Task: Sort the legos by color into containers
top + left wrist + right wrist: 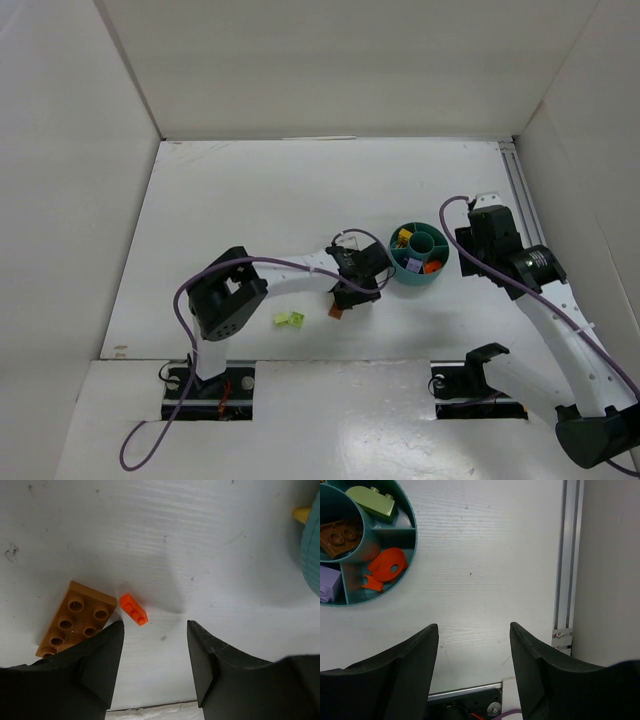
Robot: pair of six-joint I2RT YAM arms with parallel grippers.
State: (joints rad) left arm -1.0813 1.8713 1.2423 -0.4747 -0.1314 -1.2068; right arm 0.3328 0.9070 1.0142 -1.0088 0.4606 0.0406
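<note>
Down at the bottom of the left wrist view, the left tool (155, 630) has its jaws partly apart with nothing between them, just bare counter (200, 555). Up and left of the gap lies a small orange brick (134, 609), slanted, with a brown plate (75, 617) right beside it, maybe touching. My guess is the orange one's the target: shift left so the gap straddles it, twist to match its slant, and don't snag the plate. Farther off at the right edge sits the teal bowl (312, 550); a round piece (387, 567) marks its orange compartment. The right tool (474, 632) is open and empty too, lower right of the bowl. Lime bricks (289, 319) lie lower left in the top view.
</note>
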